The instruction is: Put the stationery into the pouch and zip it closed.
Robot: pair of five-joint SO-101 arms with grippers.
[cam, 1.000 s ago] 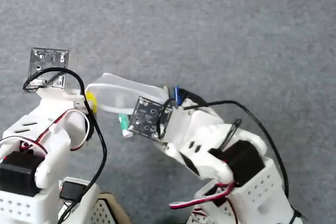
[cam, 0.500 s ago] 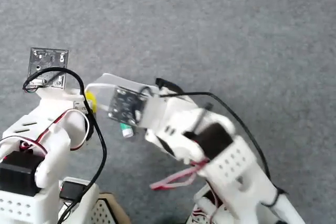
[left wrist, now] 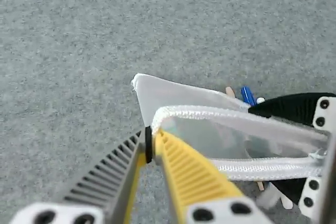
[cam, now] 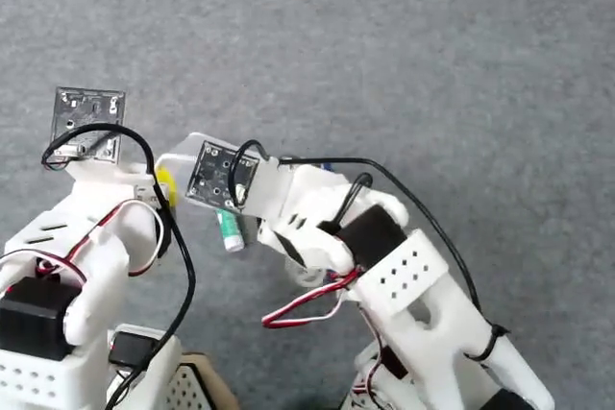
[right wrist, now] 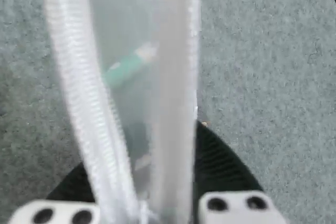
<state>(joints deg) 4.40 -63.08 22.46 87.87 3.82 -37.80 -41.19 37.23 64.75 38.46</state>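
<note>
Left gripper [left wrist: 149, 142]: yellow fingers clenched on the end corner of the clear pouch [left wrist: 199, 129], lifting it off the grey table [left wrist: 79, 24]. Right gripper [right wrist: 144, 150]: black fingers grasping the pouch's far end, both zipper bands running between them. A green stick [right wrist: 123, 69] shows through the pouch wall just beyond the right fingers. A blue pen [left wrist: 245, 95] lies by them; whether it is inside is unclear. The zipping step seems close: it needs the left end held taut.

White arms [cam: 404, 280] carry black cables [cam: 189, 276], red-white wires [cam: 288, 312], apparently black motors [cam: 370, 237]; left end effector [left wrist: 148, 142] is ribbed yellow-grey.
</note>
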